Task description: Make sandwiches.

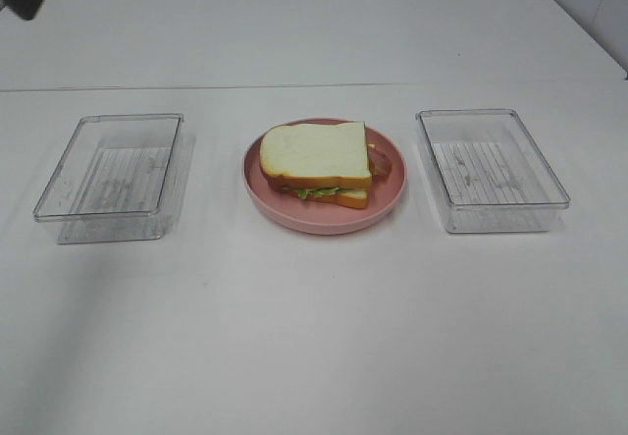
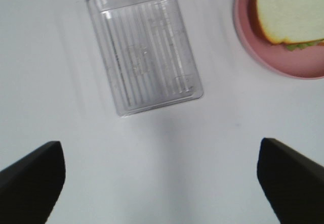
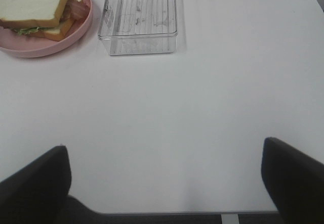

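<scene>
Sandwich [image 1: 319,160]: assembled and sitting on the pink plate, dead centre between the two trays. Top slice white with tan-orange crust, a second slice underneath. Green lettuce [image 1: 316,192] frilling out at the near edge, reddish-brown bacon [image 1: 379,160] poking out on the right-hand side.

Pink plate [image 1: 294,209]: round, the landmark for everything here, resting on the white table [image 1: 314,337]. Seen also in both wrist views, only partly in the left one.

Left tray [image 1: 110,175]: clear rectangular plastic, to the left of the plate, apart from it, nothing visible inside, ribbed floor showing through.

Right tray [image 1: 491,168]: same clear plastic, to the right of the plate, apart from it, likewise showing only its ribbed floor.

Left gripper [image 2: 162,183]: fingers spread wide apart, dark tips at either edge of its wrist view, nothing between them but bare table. Hanging above the table on the near side of the left tray, well off the plate.

Right gripper [image 3: 164,183]: fingers also wide apart, holding nothing. Set back near the front table edge, well away from the plate and on the near side of the right tray.

Arms in the high view: neither gripper showing there; only a dark shape at the top left corner, too little to identify.
</scene>
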Action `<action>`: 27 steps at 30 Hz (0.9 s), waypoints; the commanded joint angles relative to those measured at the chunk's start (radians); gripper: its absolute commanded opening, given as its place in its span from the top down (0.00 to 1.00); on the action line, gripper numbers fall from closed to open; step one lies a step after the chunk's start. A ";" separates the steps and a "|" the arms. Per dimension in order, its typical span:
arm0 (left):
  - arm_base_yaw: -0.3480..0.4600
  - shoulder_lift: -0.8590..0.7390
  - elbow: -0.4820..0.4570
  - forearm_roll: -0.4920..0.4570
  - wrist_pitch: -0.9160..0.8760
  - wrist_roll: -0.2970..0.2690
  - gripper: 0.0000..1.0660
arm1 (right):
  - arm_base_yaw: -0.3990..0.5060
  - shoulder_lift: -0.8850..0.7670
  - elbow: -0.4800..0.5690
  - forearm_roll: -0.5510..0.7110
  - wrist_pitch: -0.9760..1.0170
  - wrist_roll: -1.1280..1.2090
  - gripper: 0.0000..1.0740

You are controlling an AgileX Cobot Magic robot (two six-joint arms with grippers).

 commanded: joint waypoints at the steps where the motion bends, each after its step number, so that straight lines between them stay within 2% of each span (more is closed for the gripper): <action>1: 0.035 -0.081 0.077 0.020 0.101 0.002 0.10 | -0.004 -0.033 0.002 0.004 -0.009 -0.004 0.08; 2: 0.074 -0.147 0.137 0.022 0.101 0.009 0.10 | -0.004 -0.033 0.002 0.004 -0.009 -0.004 0.08; 4: 0.096 -0.184 0.172 0.022 0.101 0.016 0.10 | -0.004 -0.033 0.002 0.004 -0.009 -0.004 0.08; 5: 0.133 -0.259 0.236 0.022 0.099 0.021 0.10 | -0.004 -0.033 0.002 0.004 -0.009 -0.004 0.08; 6: 0.133 -0.259 0.236 0.022 0.099 0.021 0.10 | -0.004 -0.033 0.002 0.004 -0.009 -0.004 0.08; 7: 0.157 -0.346 0.299 0.022 0.087 0.021 0.10 | -0.004 -0.033 0.002 0.004 -0.009 -0.004 0.08; 8: 0.157 -0.346 0.299 0.022 0.087 0.021 0.10 | -0.004 -0.033 0.002 0.004 -0.009 -0.004 0.08; 10: 0.176 -0.467 0.401 0.021 0.069 0.007 0.10 | -0.004 -0.033 0.002 0.004 -0.009 -0.004 0.08; 11: 0.176 -0.467 0.401 0.021 0.069 0.007 0.10 | -0.004 -0.033 0.002 0.004 -0.009 -0.004 0.08; 13: 0.176 -0.589 0.497 0.024 0.048 -0.022 0.10 | -0.004 -0.033 0.002 0.004 -0.009 -0.004 0.08; 14: 0.176 -0.589 0.497 0.024 0.048 -0.022 0.10 | -0.004 -0.033 0.002 0.004 -0.009 -0.004 0.08; 15: 0.176 -0.663 0.559 0.019 0.029 -0.029 0.10 | -0.004 -0.033 0.002 0.004 -0.009 -0.004 0.08; 17: 0.176 -0.706 0.593 0.013 0.023 -0.029 0.10 | -0.004 -0.033 0.002 0.004 -0.009 -0.004 0.08; 18: 0.176 -0.790 0.657 0.013 0.015 -0.028 0.10 | -0.004 -0.033 0.002 0.004 -0.009 -0.004 0.08; 20: 0.176 -0.823 0.681 0.013 0.013 -0.028 0.10 | -0.004 -0.033 0.002 0.004 -0.009 -0.004 0.08; 21: 0.176 -0.906 0.735 0.013 0.011 -0.028 0.10 | -0.004 -0.033 0.002 0.004 -0.009 -0.004 0.08; 23: 0.176 -0.939 0.754 0.013 0.011 -0.028 0.10 | -0.004 -0.033 0.002 0.004 -0.009 -0.004 0.08; 26: 0.176 -1.129 0.845 0.018 0.012 -0.018 0.10 | -0.004 -0.033 0.002 0.004 -0.009 -0.004 0.08; 27: 0.176 -1.129 0.845 0.018 0.012 -0.018 0.10 | -0.004 -0.033 0.002 0.004 -0.009 -0.004 0.08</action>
